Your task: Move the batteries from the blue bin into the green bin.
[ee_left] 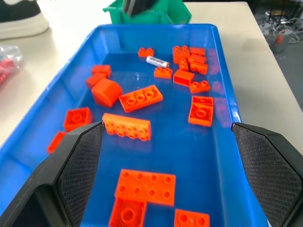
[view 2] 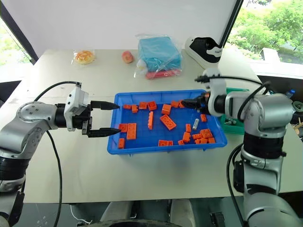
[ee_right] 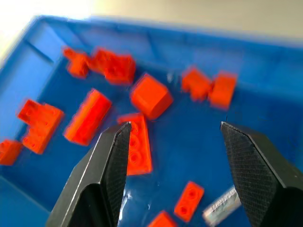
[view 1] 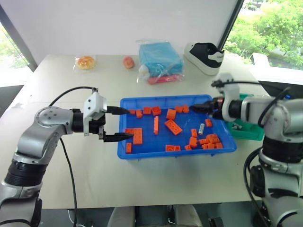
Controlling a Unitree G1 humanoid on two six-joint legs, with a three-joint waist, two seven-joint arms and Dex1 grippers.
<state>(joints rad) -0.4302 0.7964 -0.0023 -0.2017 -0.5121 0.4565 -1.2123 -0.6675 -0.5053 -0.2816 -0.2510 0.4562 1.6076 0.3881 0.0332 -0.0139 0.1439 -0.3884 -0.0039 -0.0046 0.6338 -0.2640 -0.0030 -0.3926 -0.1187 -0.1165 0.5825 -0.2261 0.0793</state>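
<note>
The blue bin [view 1: 175, 152] sits mid-table and holds several orange bricks [view 1: 173, 126]. One silvery battery [view 1: 201, 128] lies near the bin's right end among the bricks; it also shows as a battery [ee_left: 157, 62] in the left wrist view and as a battery [ee_right: 222, 205] in the right wrist view. The green bin [view 1: 246, 131] stands just right of the blue bin, partly hidden by my right arm. My left gripper [view 1: 129, 124] hovers open over the blue bin's left edge. Above the bin's far right part, my right gripper [view 1: 196, 108] is open and empty, a little behind the battery.
A light-blue bagged bundle [view 1: 160, 59] and a black-and-white object [view 1: 204, 56] lie behind the bins. A wrapped bun [view 1: 85, 62] and a small orange fruit [view 1: 128, 62] sit at the far left. The table's front edge is well in front of the blue bin.
</note>
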